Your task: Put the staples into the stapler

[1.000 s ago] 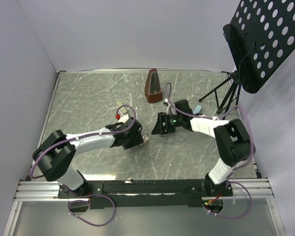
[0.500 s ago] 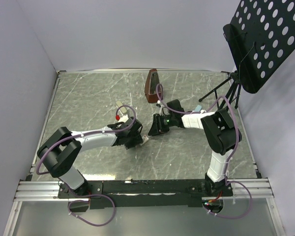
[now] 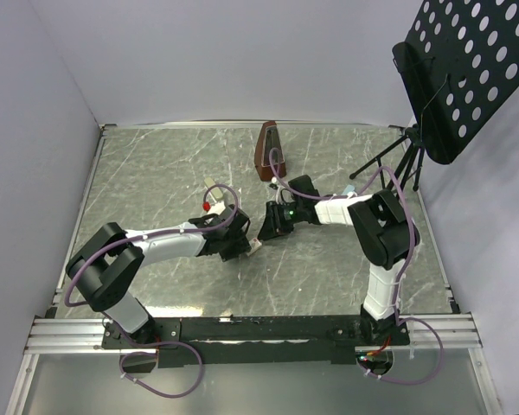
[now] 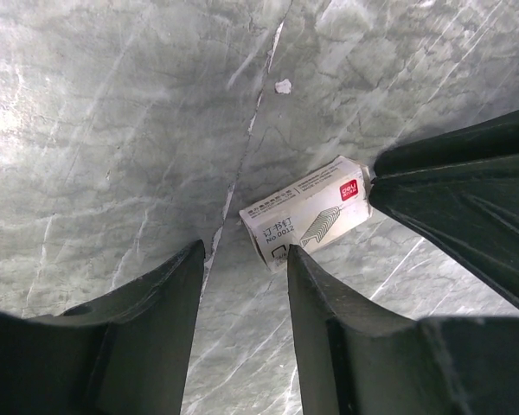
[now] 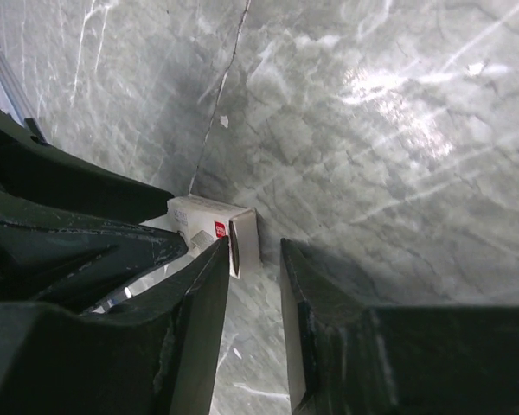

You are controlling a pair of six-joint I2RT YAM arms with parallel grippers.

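Observation:
The staples box [image 4: 307, 212], small, white with a red logo, lies flat on the marble table [image 3: 156, 173]. My left gripper [image 4: 245, 252] is open just short of its near end, and the right fingertip [image 4: 296, 256] touches that end. My right gripper [image 5: 254, 246] is open at the opposite end of the staples box [image 5: 209, 223], whose end flap sits by the left fingertip [image 5: 221, 246]. In the top view both grippers meet over the box [image 3: 255, 245]. A small pale and red thing [image 3: 210, 201] lies behind my left wrist; I cannot tell if it is the stapler.
A brown metronome [image 3: 270, 154] stands behind the grippers. A black perforated music stand [image 3: 467, 69] rises at the back right, with its tripod legs [image 3: 389, 169] on the table. A small teal thing [image 3: 350, 188] lies beside my right arm.
My right gripper has moved left up to the staples box, and its arm has folded in. Both pairs of jaws have narrowed. The left gripper has stayed at the box.

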